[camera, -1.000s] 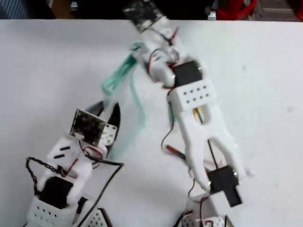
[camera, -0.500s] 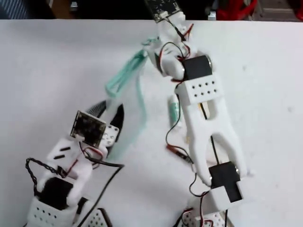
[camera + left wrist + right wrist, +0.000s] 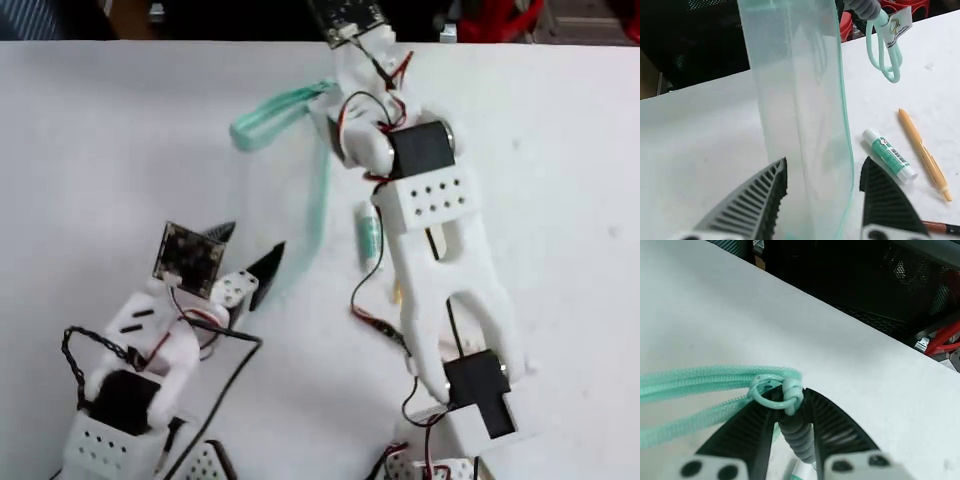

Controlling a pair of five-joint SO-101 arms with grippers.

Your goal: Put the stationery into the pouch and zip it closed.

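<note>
Left wrist view: translucent pouch [image 3: 800,125] upright between the left jaws, spread wide either side; glue stick [image 3: 889,154] and orange pen [image 3: 923,147] lie beside the pouch. Right jaws clamp the pouch's zip pull [image 3: 796,439]. Against one second earlier: left jaws wider, pull end drawn farther off.

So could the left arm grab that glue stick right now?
Probably not directly: the left gripper sits open around the pouch, which stands between it and the glue stick lying by the right arm.
</note>
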